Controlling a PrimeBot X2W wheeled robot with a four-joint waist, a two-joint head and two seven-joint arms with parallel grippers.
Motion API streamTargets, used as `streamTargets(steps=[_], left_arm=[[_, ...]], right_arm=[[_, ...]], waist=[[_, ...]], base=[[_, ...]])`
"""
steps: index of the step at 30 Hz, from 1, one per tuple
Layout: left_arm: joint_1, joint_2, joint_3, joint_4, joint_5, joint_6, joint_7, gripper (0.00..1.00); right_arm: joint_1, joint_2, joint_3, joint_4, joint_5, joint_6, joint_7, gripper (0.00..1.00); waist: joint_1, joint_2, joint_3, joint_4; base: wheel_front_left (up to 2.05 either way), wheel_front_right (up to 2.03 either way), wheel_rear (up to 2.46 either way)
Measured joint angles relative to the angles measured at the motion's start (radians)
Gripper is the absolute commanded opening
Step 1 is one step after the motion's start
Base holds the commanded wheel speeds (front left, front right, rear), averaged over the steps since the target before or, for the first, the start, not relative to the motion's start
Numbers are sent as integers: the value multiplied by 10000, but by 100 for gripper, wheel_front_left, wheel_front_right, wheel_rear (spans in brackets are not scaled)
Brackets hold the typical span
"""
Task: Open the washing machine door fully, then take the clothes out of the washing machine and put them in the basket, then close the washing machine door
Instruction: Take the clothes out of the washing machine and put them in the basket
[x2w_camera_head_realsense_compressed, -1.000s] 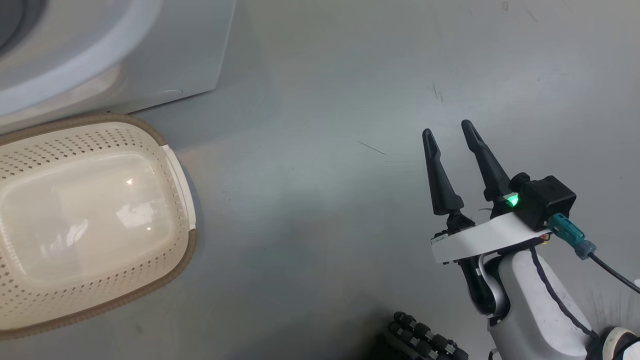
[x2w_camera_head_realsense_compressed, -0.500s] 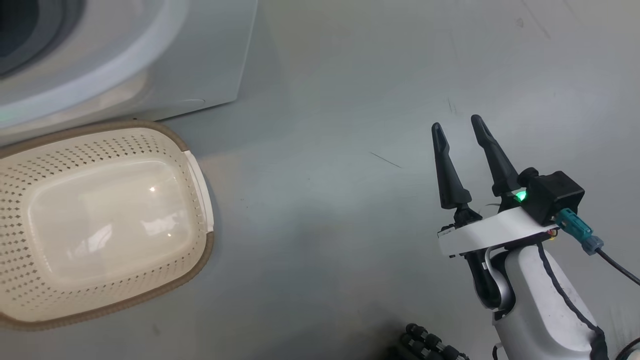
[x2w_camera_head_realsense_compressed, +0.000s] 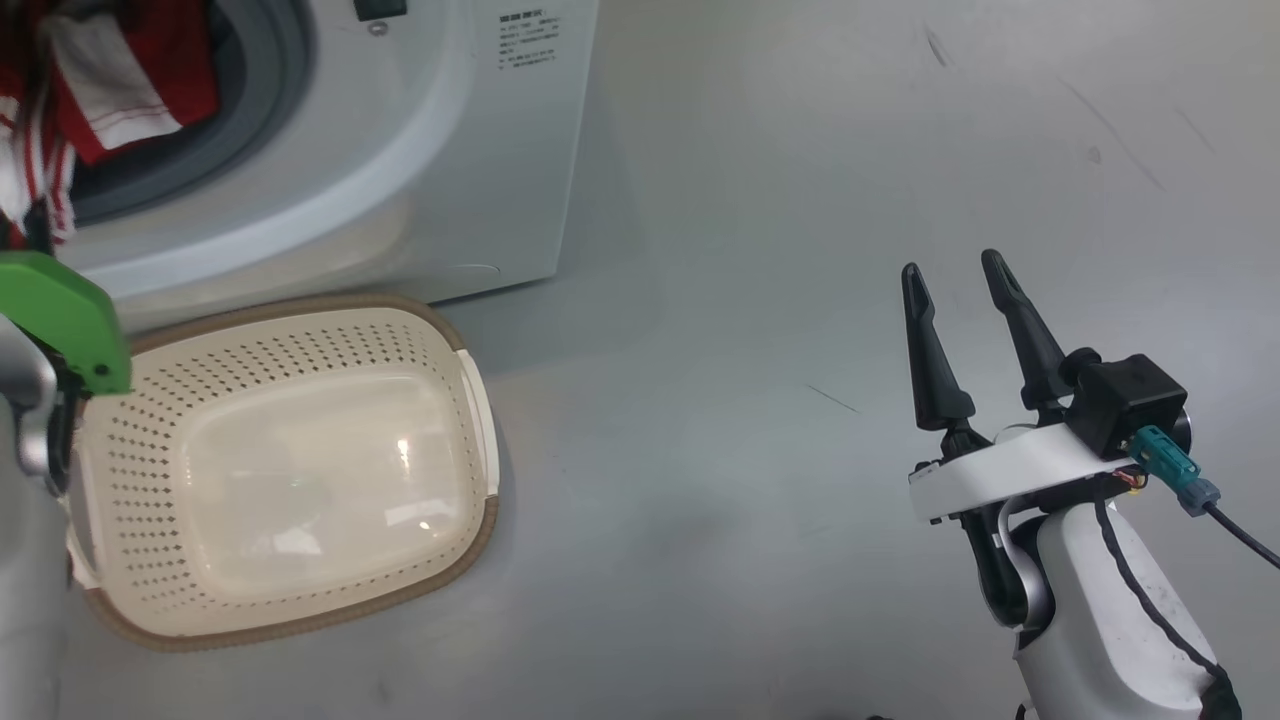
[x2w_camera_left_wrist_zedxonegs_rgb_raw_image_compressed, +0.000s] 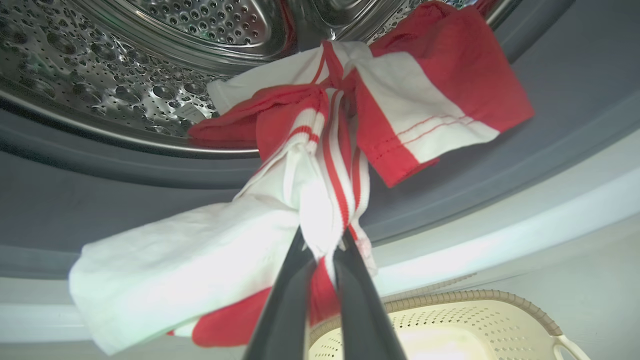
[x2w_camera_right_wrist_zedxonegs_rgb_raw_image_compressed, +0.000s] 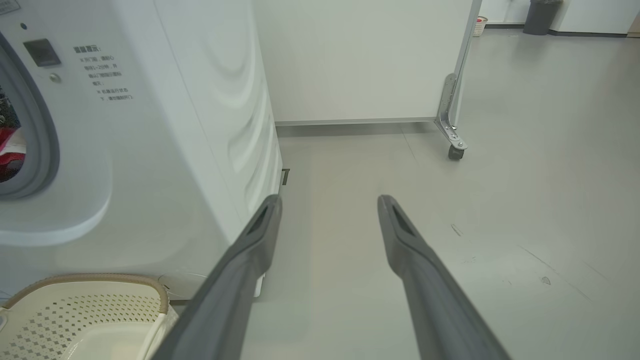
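My left gripper is shut on the clothes, a bunch of red fabric with white stripes plus a white cloth, hanging out of the steel drum over the grey gasket. The head view shows the clothes in the mouth of the washing machine at the top left. The cream basket stands on the floor right in front of the machine and holds nothing. My right gripper hovers open over bare floor, far right of the basket. The washing machine door is out of view.
A green-capped part of my left arm overlaps the basket's left edge. In the right wrist view, a white wheeled partition stands behind the washing machine, with grey floor stretching to the right.
The head camera has swung toward the machine, bringing the drum opening, the clothes and my left arm into view. My right gripper stays open in about the same place.
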Motion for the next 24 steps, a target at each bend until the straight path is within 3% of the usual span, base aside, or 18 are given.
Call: streamTargets(steps=[11, 19, 24], left_arm=[[1877, -1141, -316, -44, -380, -401, -1883, 0], [2787, -1269, -389, -874, -326, -477, -3436, 0], [3150, -1264, -297, -1668, -244, -366, -3492, 0]], right_arm=[[636, -36, -29, 380, -146, 119, 0, 100], [1245, -54, 21, 598, -207, 174, 0, 100], [1392, -48, 88, 608, -209, 178, 0, 100]], waist=[[0, 0, -1372, 861], [0, 0, -2351, 1461], [0, 0, -2863, 1777]], base=[[0, 0, 0], [0, 0, 0], [0, 0, 0]])
